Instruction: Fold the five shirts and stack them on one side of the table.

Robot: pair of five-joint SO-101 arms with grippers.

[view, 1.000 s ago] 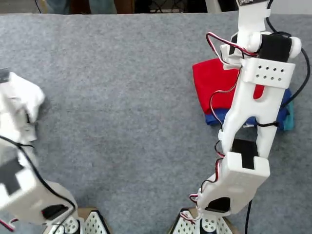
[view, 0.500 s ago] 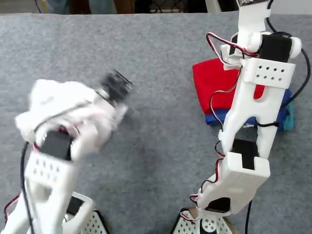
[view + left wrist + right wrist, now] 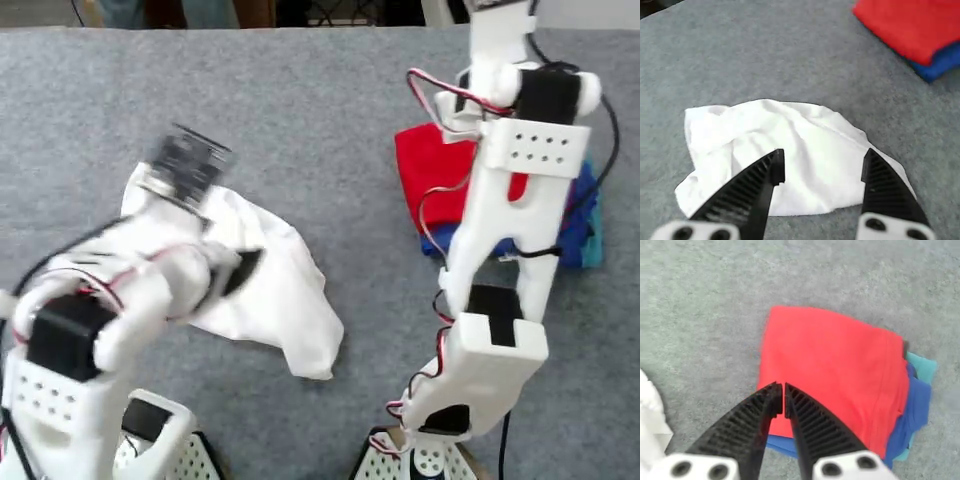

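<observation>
A crumpled white shirt (image 3: 265, 290) lies on the grey table left of centre. My left arm (image 3: 120, 300) stands over it. My left gripper (image 3: 822, 167) is open, its two black fingers spread above the white shirt (image 3: 785, 145) with nothing between them. At the right side sits a stack of folded shirts with a red shirt (image 3: 435, 175) on top, a blue shirt (image 3: 914, 410) under it and a teal shirt (image 3: 921, 367) at the bottom. My right gripper (image 3: 780, 390) is shut and empty above the near edge of the red shirt (image 3: 835, 357).
The grey felt table (image 3: 300, 110) stretches bare at the far left. My right arm (image 3: 510, 230) lies over the stack and hides part of it. The stack (image 3: 912, 27) is beyond the white shirt in the left wrist view.
My left arm has swung in from the table's left edge with the white shirt. The shirt now lies loose on the table under the open gripper. The right arm shifted slightly left.
</observation>
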